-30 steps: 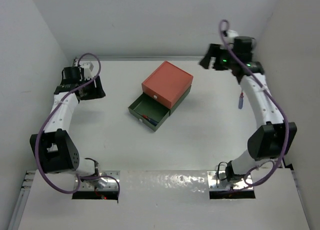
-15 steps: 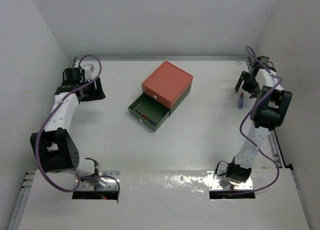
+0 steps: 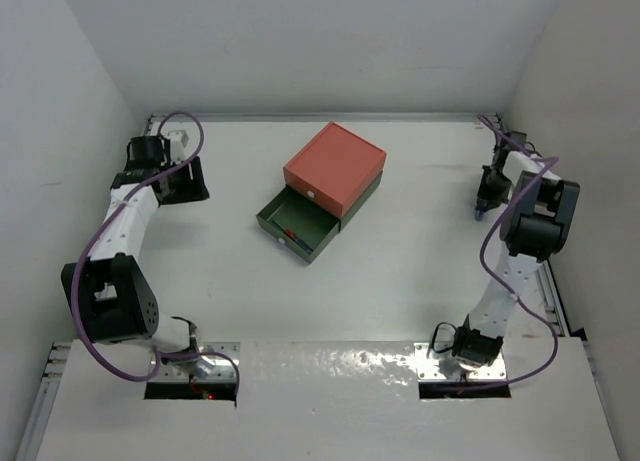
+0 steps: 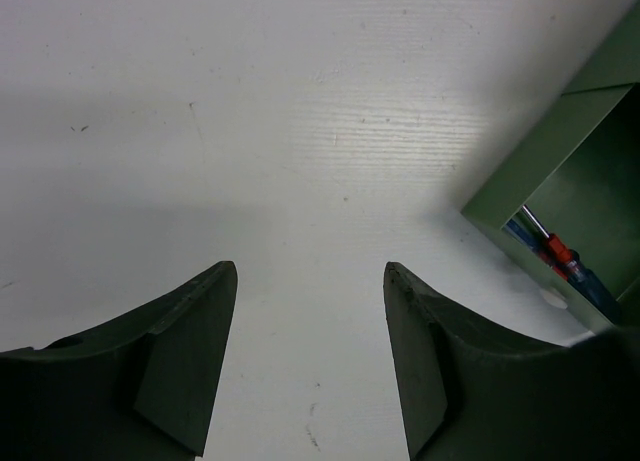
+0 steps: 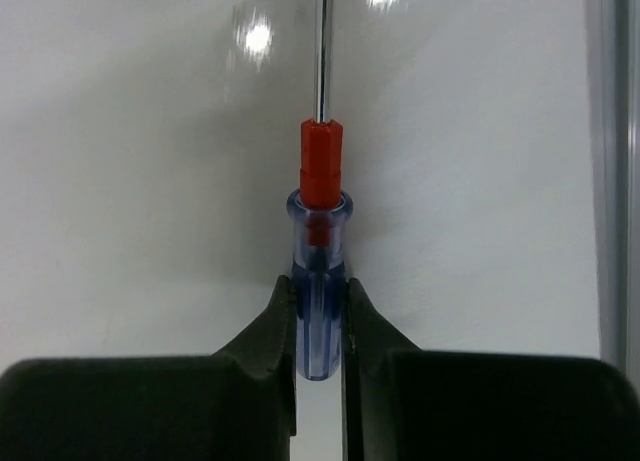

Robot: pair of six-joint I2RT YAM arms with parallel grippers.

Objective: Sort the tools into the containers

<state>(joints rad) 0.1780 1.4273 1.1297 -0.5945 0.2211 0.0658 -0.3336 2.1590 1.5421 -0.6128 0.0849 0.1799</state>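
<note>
A small screwdriver (image 5: 320, 226) with a clear blue handle and a red collar lies on the white table near the right wall. My right gripper (image 5: 319, 284) is shut on its handle, and the steel shaft points away from me. From above, the right gripper (image 3: 487, 193) covers most of this screwdriver (image 3: 481, 213). The containers stand mid-table: a salmon-red box (image 3: 336, 165) sits on a dark green one, whose drawer (image 3: 298, 227) is pulled out. Blue-and-red screwdrivers (image 4: 560, 263) lie inside the drawer. My left gripper (image 3: 183, 180) hangs open and empty at the back left.
White walls enclose the table on the left, back and right. A metal rail (image 5: 612, 181) runs along the table's edge just right of the held screwdriver. The green drawer's front wall (image 4: 545, 161) shows at the right of the left wrist view.
My right arm swung from the back of the table to the right side and came down over the screwdriver. Its jaws closed on the handle. The left arm stayed still.
</note>
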